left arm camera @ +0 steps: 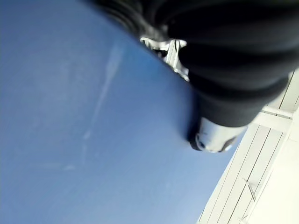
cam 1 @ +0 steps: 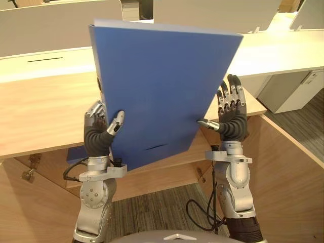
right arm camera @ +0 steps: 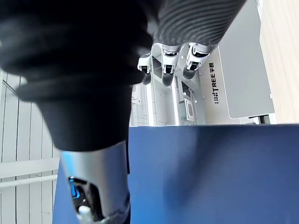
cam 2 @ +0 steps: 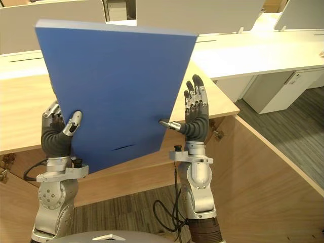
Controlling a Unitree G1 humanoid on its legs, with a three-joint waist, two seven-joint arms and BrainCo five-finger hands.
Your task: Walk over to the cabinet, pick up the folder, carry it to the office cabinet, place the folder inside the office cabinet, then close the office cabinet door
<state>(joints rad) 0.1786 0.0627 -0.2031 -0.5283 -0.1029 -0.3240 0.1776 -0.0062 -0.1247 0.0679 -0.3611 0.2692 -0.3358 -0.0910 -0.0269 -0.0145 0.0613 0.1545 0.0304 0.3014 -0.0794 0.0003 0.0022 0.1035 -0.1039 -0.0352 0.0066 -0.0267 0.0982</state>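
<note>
A light wooden tabletop (cam 1: 45, 111) is stretching across the left and middle. Behind it a white tabletop (cam 1: 283, 50) is running along, with pale divider panels (cam 1: 55, 25) standing along it. Below, the striped carpet floor (cam 1: 152, 202) is carrying a white drawer unit (cam 1: 293, 91) at the right.

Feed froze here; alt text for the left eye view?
A large blue folder is held up, tilted, before a wooden cabinet. The left robot hand pinches its lower left edge; the right robot hand, fingers straight, touches the right edge with its thumb.
</note>
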